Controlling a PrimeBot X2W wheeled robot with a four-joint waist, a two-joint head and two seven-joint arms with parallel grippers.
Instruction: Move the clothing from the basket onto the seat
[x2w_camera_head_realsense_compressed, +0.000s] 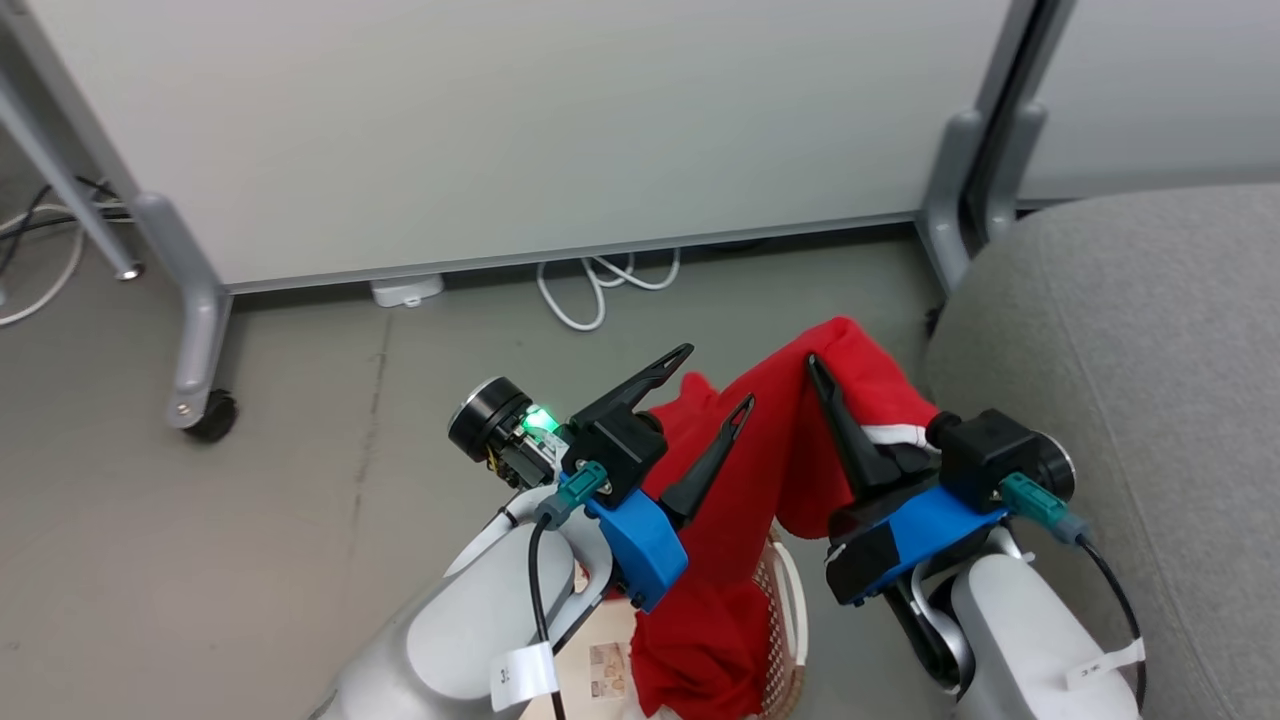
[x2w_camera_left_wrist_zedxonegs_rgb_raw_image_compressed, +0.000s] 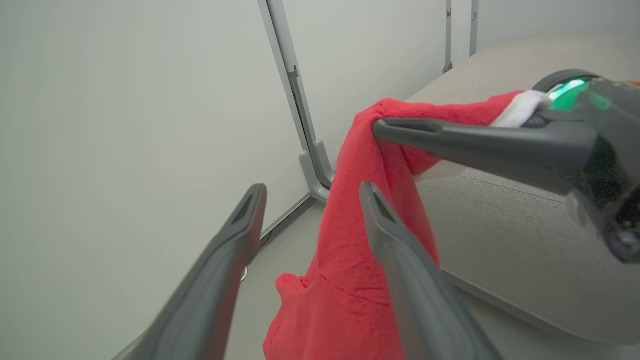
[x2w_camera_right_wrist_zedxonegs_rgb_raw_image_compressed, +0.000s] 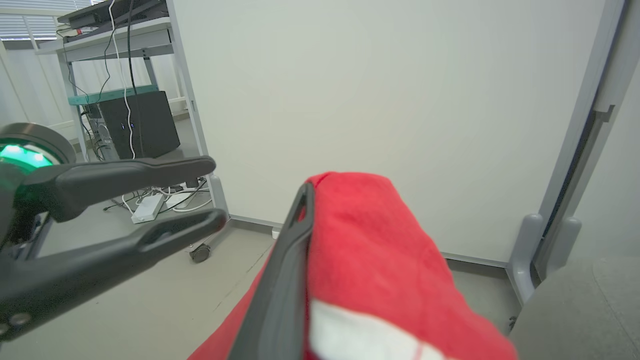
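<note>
right jaws: pinch bright red soft garment (x2w_camera_head_realsense_compressed: 785, 450) | left jaws: spread | risk: its tail below may catch cream-white perforated basket (x2w_camera_head_realsense_compressed: 792, 600)

Smooth grey floor (x2w_camera_head_realsense_compressed: 300, 520), furniture at its edges.
The cream basket (x2w_camera_head_realsense_compressed: 775, 590) stands nearest, the grey seat (x2w_camera_head_realsense_compressed: 1130, 330) right of it; on the far side stand a partition's castored leg (x2w_camera_head_realsense_compressed: 200, 330), a looped white cable (x2w_camera_head_realsense_compressed: 600, 290) and a small white box (x2w_camera_head_realsense_compressed: 407, 290).

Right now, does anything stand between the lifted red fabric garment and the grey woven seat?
Nothing visible does. The red fabric garment, shut in the right pincer, hangs just beside the grey woven seat, with bare floor between.
</note>
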